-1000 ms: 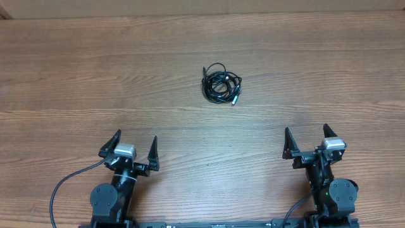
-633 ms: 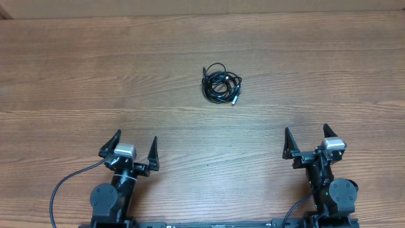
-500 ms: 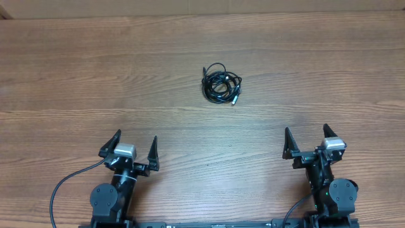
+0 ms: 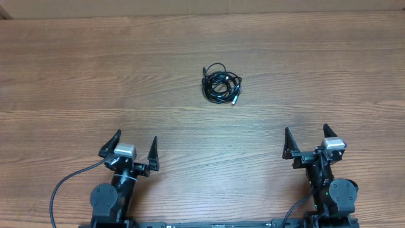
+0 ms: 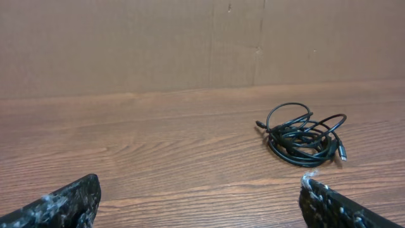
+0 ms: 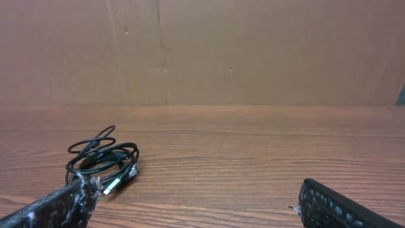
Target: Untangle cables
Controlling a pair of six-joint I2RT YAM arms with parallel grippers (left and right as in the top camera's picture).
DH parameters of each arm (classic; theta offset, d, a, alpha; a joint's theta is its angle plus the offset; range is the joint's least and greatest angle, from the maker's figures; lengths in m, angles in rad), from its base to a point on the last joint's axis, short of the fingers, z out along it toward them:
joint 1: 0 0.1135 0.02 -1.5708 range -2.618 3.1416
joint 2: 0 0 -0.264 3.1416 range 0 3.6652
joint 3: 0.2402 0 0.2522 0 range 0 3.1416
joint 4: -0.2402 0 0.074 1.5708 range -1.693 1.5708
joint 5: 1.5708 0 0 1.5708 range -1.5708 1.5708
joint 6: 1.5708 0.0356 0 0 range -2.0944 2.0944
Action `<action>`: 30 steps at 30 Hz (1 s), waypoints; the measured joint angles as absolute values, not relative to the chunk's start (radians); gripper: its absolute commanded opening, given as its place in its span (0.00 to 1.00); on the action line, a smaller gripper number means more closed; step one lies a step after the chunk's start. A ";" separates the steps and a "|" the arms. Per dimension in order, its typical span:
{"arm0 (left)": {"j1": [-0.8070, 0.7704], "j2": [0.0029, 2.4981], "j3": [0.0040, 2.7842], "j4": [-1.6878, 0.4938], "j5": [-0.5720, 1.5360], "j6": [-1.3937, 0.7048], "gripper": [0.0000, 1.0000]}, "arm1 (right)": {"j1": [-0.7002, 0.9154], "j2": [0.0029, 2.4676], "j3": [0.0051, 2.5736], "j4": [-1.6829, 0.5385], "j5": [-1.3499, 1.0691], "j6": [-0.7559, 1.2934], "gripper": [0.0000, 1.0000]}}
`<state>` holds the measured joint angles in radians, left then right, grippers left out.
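You had nothing untangled yet: the cables (image 4: pixel 221 85) lay bunched in one knot mid-table (image 4: pixel 63 76), toward its far edge. Your left gripper (image 4: pixel 136 136) and right gripper (image 4: pixel 305 128) sat at the near edge, fingers spread wide, empty. All the separating was left.

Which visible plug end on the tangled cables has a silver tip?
The plug end at the cables' near-right edge, closest to the robot; the far-left end looks black.

The cables (image 4: pixel 221 85) are black (one plug tip is silver). The table (image 4: pixel 95 63) is brown with streaky wood grain. The left gripper (image 4: pixel 136 135) and right gripper (image 4: pixel 306 128) are black, flecked whitish. The wall (image 5: pixel 126 44) is plain tan.
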<state>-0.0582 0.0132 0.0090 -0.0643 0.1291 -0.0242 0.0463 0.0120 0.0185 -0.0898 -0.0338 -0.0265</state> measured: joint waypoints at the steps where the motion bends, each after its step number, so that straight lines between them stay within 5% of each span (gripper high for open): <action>1: -0.058 0.013 0.009 -0.064 0.130 -0.024 1.00 | 0.046 0.012 0.019 -0.089 -0.034 -0.027 1.00; 21: -0.058 0.013 0.009 -0.059 0.154 -0.090 1.00 | 0.046 0.012 0.019 -0.073 -0.056 -0.009 1.00; 30: -0.058 0.012 0.013 0.377 0.472 -0.381 1.00 | 0.046 0.011 0.019 0.174 -0.507 0.506 1.00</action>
